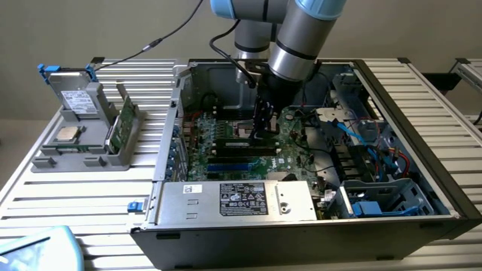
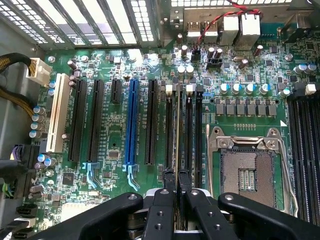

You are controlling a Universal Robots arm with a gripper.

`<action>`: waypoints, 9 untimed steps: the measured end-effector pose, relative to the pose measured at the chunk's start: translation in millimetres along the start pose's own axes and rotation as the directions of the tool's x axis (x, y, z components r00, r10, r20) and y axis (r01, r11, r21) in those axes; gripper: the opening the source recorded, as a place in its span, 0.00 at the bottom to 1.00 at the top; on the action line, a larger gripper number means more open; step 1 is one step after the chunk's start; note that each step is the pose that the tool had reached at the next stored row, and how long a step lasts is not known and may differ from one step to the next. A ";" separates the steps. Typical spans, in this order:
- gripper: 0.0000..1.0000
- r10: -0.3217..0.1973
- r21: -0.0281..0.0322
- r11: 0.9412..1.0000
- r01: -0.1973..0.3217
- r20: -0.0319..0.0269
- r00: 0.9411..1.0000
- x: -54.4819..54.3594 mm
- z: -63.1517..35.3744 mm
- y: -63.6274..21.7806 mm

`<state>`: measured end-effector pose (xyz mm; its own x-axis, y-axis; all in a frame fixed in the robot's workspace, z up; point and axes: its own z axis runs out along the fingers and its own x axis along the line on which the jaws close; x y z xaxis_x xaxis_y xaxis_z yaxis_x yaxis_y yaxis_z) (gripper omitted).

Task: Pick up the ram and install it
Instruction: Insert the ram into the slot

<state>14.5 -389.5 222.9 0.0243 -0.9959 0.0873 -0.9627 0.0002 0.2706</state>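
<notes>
Reaching down into the open computer case [image 1: 301, 245], the gripper [image 1: 260, 131] hangs low over the motherboard [image 1: 290, 161], and on the exterior view's left a grey tray [image 1: 45, 164] holds a green card [image 1: 122, 124]. Up close, the wrist view gives the grip: fingers [image 2: 160, 215] drawn nearly together, pinching the ram [image 2: 178, 135] edge-on, lined up along the black memory slots [image 2: 198, 130] beside the bare processor socket [image 2: 247, 172].

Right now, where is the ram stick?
In the wrist view, the ram stands edge-on, pinched in the gripper, over the black memory slots beside the empty processor socket.
</notes>
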 end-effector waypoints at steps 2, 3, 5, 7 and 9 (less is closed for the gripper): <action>0.14 0.000 0.003 1.000 0.000 0.000 1.000 0.0 -0.2 0.1; 0.14 0.000 0.004 1.000 0.000 0.000 1.000 0.0 -0.2 0.0; 0.14 0.000 0.004 1.000 0.000 0.000 1.000 0.2 -0.2 0.1; 0.14 0.000 0.004 1.000 0.000 -0.001 1.000 0.8 -0.2 0.3; 0.14 0.000 0.004 1.000 0.000 -0.001 1.000 1.8 0.0 0.3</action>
<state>14.2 -391.3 223.2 0.0246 -0.9958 0.0882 -0.9638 -0.0002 0.2668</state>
